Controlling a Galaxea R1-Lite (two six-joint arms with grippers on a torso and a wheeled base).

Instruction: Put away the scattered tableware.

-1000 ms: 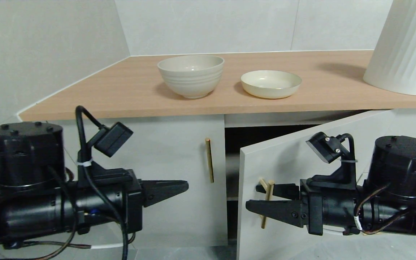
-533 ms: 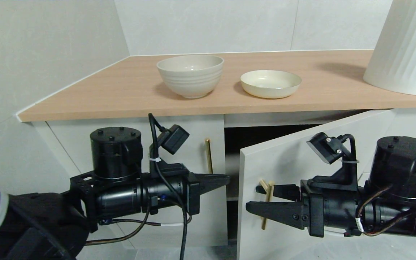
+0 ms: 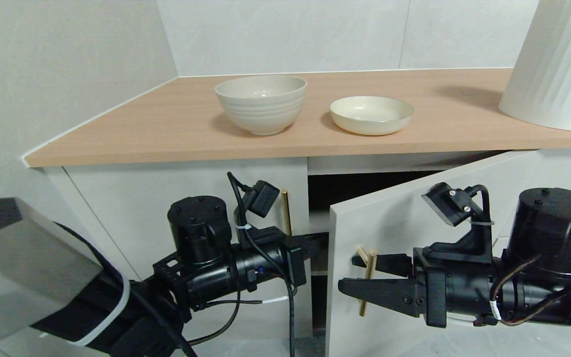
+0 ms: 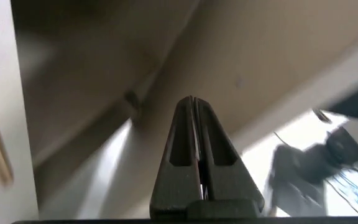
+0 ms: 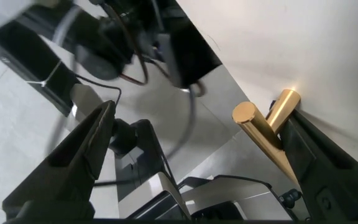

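A wooden worktop [image 3: 166,134] runs along tiled walls in the head view, carrying the bowl [image 3: 261,103] and the shallow dish [image 3: 371,115] side by side, not touching; below, the right cupboard door [image 3: 394,213] stands ajar; the left jaws reach into the gap beside it; the right jaws sit about its brass handle [image 3: 372,258]. Left wrist view: the left jaws are pressed together, empty, before the dim cupboard. Right wrist view: the right jaws are spread, the handle close against one (not pinched). The step in hand is probably opening the cupboard; next, swing the door wide, then fetch the bowl.
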